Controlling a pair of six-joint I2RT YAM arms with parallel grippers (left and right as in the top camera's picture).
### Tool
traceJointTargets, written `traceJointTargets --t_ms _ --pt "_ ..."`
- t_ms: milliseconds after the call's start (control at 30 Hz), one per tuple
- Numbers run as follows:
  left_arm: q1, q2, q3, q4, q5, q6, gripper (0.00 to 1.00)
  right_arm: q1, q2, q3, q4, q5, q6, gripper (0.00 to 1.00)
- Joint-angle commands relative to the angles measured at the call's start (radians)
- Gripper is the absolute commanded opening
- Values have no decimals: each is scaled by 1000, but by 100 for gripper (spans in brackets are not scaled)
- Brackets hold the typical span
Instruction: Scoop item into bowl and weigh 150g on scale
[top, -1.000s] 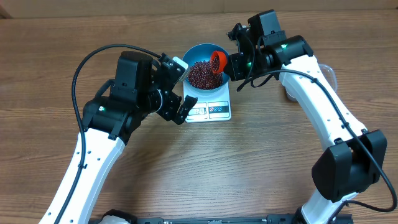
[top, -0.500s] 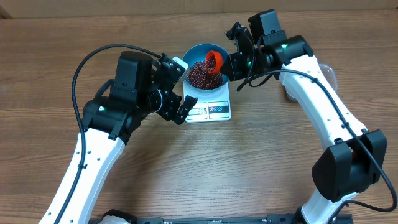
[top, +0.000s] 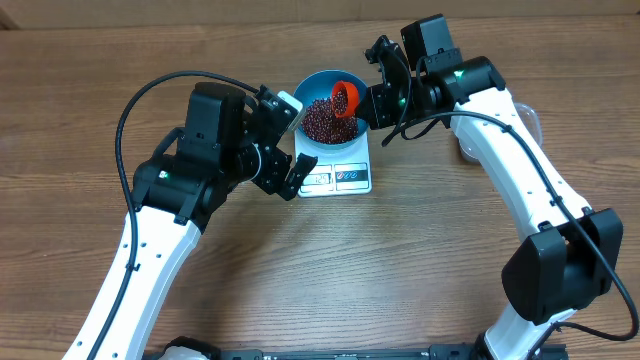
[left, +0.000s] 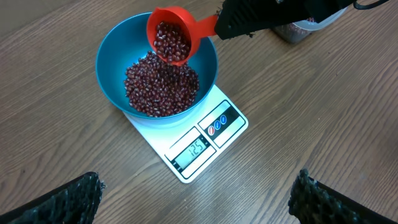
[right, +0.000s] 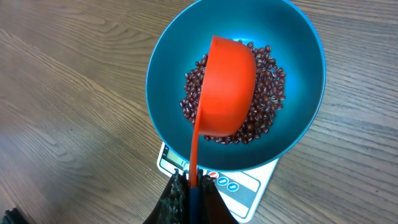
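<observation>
Compared with one second ago, the red scoop (top: 344, 97) sits slightly further left over the bowl (top: 308, 88) and its cup is tipped more steeply. The left arm and the scale (top: 336, 178) have not shifted.

1. Right arm. It reaches in from the near right of the table (top: 100, 80) in a long arc, with the wrist bent inward toward the bowl. The right gripper (top: 376, 104) is clamped on the scoop's handle. In the right wrist view the handle runs straight down into the closed fingers (right: 177, 200). The cup hangs above the bowl, its mouth turned down and toward the left arm.

2. Left arm. It rises from the near left, forearm angled toward the scale, wrist pitched down so its camera looks onto the bowl. The left gripper (top: 291, 140) hovers just left of the scale with its jaws spread wide, holding nothing.

3. Task items. The beans (left: 158, 93) lie heaped in the bottom of the bowl, and more sit inside the tilted scoop. The bowl rests on the scale's platform, leaving the button panel and display (left: 196, 148) exposed along one edge. I read the display as 125. A clear tub (left: 305, 25) stands beyond the right gripper, mostly hidden.
</observation>
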Motion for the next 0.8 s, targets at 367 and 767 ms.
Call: traceJointTargets --t_ms 367,767 --pt "0 -12 13 0 14 22 100 -6 -27 27 24 -10 -1 4" --pt "-1 -12 13 0 14 22 100 -5 -27 27 14 10 -71 4"
